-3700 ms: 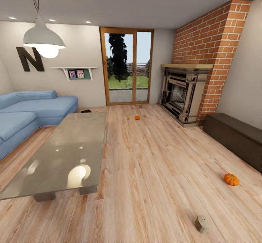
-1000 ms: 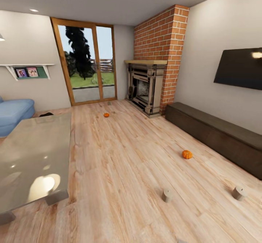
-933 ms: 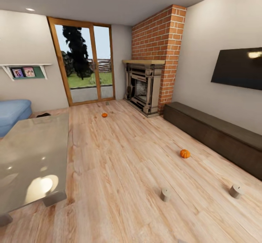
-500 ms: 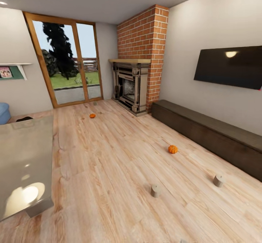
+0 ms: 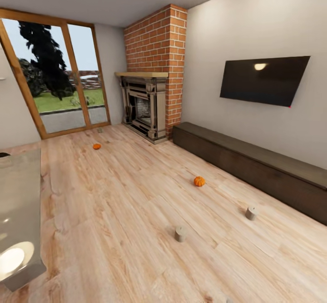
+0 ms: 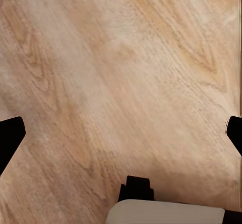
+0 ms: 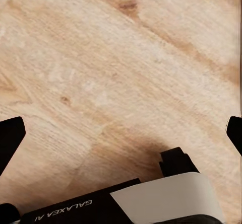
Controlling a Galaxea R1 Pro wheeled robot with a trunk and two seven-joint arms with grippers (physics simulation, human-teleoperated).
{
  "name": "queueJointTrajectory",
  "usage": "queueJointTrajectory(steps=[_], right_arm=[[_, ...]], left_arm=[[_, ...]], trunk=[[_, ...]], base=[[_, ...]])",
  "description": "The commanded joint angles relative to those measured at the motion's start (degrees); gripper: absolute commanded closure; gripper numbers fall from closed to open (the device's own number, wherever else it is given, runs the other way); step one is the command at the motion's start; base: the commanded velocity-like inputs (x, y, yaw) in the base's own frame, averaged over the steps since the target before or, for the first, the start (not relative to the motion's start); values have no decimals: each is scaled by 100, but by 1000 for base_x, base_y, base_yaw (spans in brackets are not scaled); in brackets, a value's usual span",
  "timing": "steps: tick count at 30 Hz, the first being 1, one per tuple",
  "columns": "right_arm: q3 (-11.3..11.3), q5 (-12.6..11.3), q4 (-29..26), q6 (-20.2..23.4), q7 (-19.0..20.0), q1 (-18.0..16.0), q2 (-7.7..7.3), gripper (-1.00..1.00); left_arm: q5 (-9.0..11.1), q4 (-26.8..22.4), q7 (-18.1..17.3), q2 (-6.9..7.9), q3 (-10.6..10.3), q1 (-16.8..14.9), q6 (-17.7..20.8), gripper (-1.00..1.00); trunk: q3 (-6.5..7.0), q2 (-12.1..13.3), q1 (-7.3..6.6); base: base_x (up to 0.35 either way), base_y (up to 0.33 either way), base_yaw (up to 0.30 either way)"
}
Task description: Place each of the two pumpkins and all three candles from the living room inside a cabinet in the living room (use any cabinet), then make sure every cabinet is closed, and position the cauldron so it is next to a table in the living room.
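Two orange pumpkins lie on the wood floor: one (image 5: 199, 181) mid-room in front of the cabinet, the other (image 5: 96, 146) far off near the glass door. Pale candles stand on the floor at the near middle (image 5: 180, 234), nearer the cabinet (image 5: 250, 212), and a tiny one by the door (image 5: 100, 130). The long dark-brown cabinet (image 5: 254, 164) runs along the right wall with its fronts shut. The glossy grey table (image 5: 18, 203) shows at the left edge, with a black sliver, perhaps the cauldron (image 5: 2, 154), beyond it. My left gripper (image 6: 121, 133) and right gripper (image 7: 121, 133) hang open over bare floorboards.
A brick fireplace (image 5: 147, 105) stands in the far corner beside the glass door (image 5: 59, 85). A black TV (image 5: 261, 79) hangs on the right wall above the cabinet. Wide wood floor lies between the table and the cabinet.
The camera has turned to the right: the sofa, lamp and most of the table have left the picture, and the TV and more of the cabinet have come in. The things themselves lie where they were.
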Motion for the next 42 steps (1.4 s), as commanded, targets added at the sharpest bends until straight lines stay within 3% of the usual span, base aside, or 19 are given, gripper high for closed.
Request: queueJointTrajectory(steps=[1, 8, 27, 34, 42], right_arm=[[-9, -1, 20, 0, 1, 0, 0, -100], [-112, -8, 184, -9, 3, 0, -2, -100], [-129, -8, 227, -185, 1, 0, -9, -100], [-409, -1, 228, -209, 3, 0, -10, -100], [-446, -1, 223, -202, 3, 0, -10, -100]], left_arm=[[0, 0, 0, 0, -1, 0, 0, -100], [0, 0, 0, -2, 2, 0, 0, -100], [0, 0, -1, -10, 3, 0, 9, -100], [0, 0, -1, -10, 3, 0, 8, -100], [-3, 0, -1, -10, -6, -2, 9, -100]], trunk=[[-3, 0, 0], [-24, 0, 0], [-86, 0, 0], [-111, 0, 0], [-138, 0, 0]], base=[[0, 0, -264], [0, 0, -264], [0, 0, -264], [56, -41, -264], [229, -169, -263]])
